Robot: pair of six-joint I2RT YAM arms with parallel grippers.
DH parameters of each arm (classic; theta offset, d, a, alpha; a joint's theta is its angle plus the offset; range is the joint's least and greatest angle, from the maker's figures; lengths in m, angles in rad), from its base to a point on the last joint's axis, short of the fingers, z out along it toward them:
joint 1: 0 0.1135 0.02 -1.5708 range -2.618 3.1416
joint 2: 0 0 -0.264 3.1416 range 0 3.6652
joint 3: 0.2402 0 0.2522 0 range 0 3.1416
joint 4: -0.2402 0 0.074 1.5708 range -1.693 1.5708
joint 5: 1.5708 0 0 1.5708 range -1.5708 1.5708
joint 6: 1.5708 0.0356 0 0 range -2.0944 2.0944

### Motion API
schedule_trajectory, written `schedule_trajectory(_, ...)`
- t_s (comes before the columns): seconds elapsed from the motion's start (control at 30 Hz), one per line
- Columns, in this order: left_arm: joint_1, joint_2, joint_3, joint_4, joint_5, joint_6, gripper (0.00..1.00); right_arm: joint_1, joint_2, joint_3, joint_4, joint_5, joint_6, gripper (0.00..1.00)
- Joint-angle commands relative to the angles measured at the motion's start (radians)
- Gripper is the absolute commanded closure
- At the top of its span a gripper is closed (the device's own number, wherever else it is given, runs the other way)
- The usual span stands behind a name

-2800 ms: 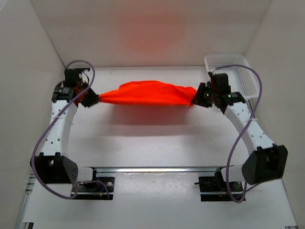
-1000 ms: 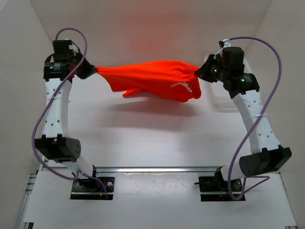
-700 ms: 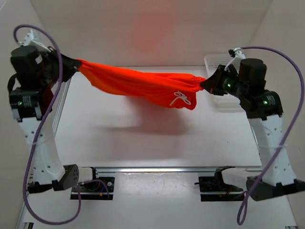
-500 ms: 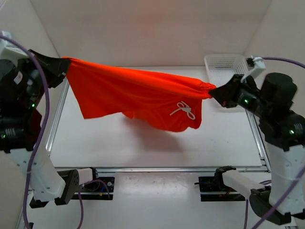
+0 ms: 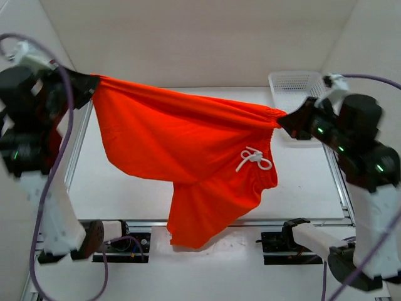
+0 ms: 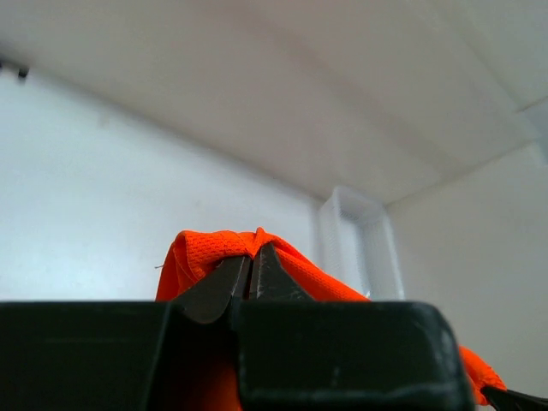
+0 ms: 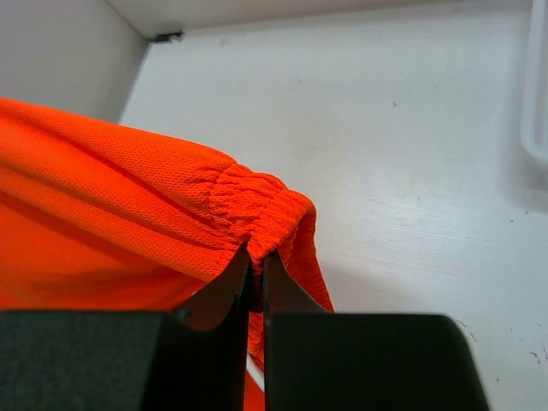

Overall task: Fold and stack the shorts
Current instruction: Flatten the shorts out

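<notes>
Grippers first. Left gripper [image 5: 91, 81]: jaws pinched together on a bunched corner of the shorts [image 5: 182, 144]; its wrist view shows orange mesh squeezed up between the 2 fingertips [image 6: 233, 276]. Right gripper [image 5: 282, 119]: jaws likewise clamped, on the end of the gathered waistband [image 7: 257, 201].

Position. Both arms are raised, and the shorts hang between the 2 grippers, well above the table [image 5: 301, 182]. The top edge runs taut from left to right. The waistband drops down the right side with the white drawstring [image 5: 254, 158] dangling on its face. 1 leg [image 5: 194, 219] sags lowest, its hem over the near edge of the table. The basket [image 5: 294, 84] sits at the far right corner, behind the right gripper.

Step in hand (my reading): spread the garment and lay it flat, before any fold.

How to do it well:
1. Hold the 2 grippers level and the top edge taut, but stretch no harder; mesh this soft looks likely to slip from a small pinch.
2. The low leg hangs too near the front. Carry both grippers toward the back of the table first, so the hem lands on the surface and not on the rail.
3. Lower both together, letting the hanging leg touch first, then draw the top edge away from it so the cloth lays out without bunching.
4. Watch the drawstring; it could end up trapped under a layer.
5. Keep the right gripper clear of the basket.
6. Release only once the cloth lies flat.
</notes>
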Motion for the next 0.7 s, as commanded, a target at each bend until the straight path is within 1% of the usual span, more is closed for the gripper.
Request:
schedule_trajectory(0.0,0.018,0.229,-0.179,0.128,-0.08,0.037,0.9,-0.01,0.153,-0.15,0.065,0.179,-0.023,0.99)
schedule_trajectory(0.03,0.018,0.271,-0.2,0.14,-0.08,0.037,0.9,-0.01,0.187,-0.18,0.148,0.179,-0.023,0.99)
schedule_trajectory(0.07,0.005,0.367,-0.2,0.163,-0.11,0.047,0.9,-0.01,0.275,-0.201,0.19,0.189,-0.023,0.99)
schedule_trajectory(0.13,-0.005,0.49,-0.157,0.163,-0.135,0.057,0.88,-0.019,0.387,-0.22,0.275,0.241,-0.011,0.98)
schedule_trajectory(0.17,-0.029,0.557,-0.064,0.163,-0.15,0.066,0.78,-0.019,0.526,-0.203,0.331,0.261,-0.011,0.86)
schedule_trajectory(0.2,-0.029,0.702,-0.002,0.163,-0.15,0.078,0.62,-0.019,0.603,-0.166,0.331,0.262,-0.011,0.45)
schedule_trajectory(0.23,-0.038,0.774,0.07,0.087,-0.138,0.078,0.41,-0.028,0.674,-0.066,0.331,0.274,-0.002,0.27)
schedule_trajectory(0.27,-0.051,0.838,0.211,0.042,-0.129,0.078,0.18,-0.028,0.79,-0.016,0.284,0.286,0.007,0.16)
schedule_trajectory(0.3,-0.051,0.89,0.263,0.001,-0.115,0.087,0.14,-0.028,0.828,0.025,0.258,0.286,0.021,0.07)
schedule_trajectory(0.33,-0.067,0.939,0.288,-0.031,-0.115,0.098,0.1,-0.028,0.848,0.062,0.241,0.286,0.046,0.05)
schedule_trajectory(0.37,-0.087,0.931,0.239,-0.047,-0.126,0.107,0.08,-0.013,0.848,0.05,0.241,0.286,0.046,0.05)
schedule_trajectory(0.4,-0.097,0.905,0.178,-0.024,-0.147,0.116,0.08,-0.004,0.827,0.024,0.259,0.286,0.046,0.03)
schedule_trajectory(0.43,-0.106,0.818,0.1,0.006,-0.147,0.116,0.07,0.005,0.783,-0.044,0.271,0.286,0.046,0.03)
schedule_trajectory(0.47,-0.124,0.767,0.014,0.039,-0.147,0.127,0.07,0.014,0.759,-0.08,0.28,0.286,0.046,0.03)
schedule_trajectory(0.5,-0.136,0.715,-0.161,0.094,-0.147,0.139,0.1,0.015,0.732,-0.123,0.281,0.286,0.046,0.03)
schedule_trajectory(0.53,-0.152,0.619,-0.246,0.112,-0.159,0.139,0.14,0.015,0.672,-0.223,0.281,0.274,0.056,0.03)
schedule_trajectory(0.57,-0.191,0.574,-0.331,0.126,-0.159,0.149,0.22,0.015,0.635,-0.285,0.305,0.236,0.057,0.03)
schedule_trajectory(0.6,-0.213,0.534,-0.496,0.142,-0.159,0.149,0.37,0.015,0.598,-0.348,0.317,0.21,0.067,0.03)
schedule_trajectory(0.63,-0.238,0.462,-0.576,0.142,-0.159,0.149,0.69,0.015,0.522,-0.414,0.328,0.185,0.067,0.03)
schedule_trajectory(0.67,-0.262,0.431,-0.655,0.152,-0.159,0.149,0.81,0.015,0.483,-0.539,0.343,0.165,0.089,0.04)
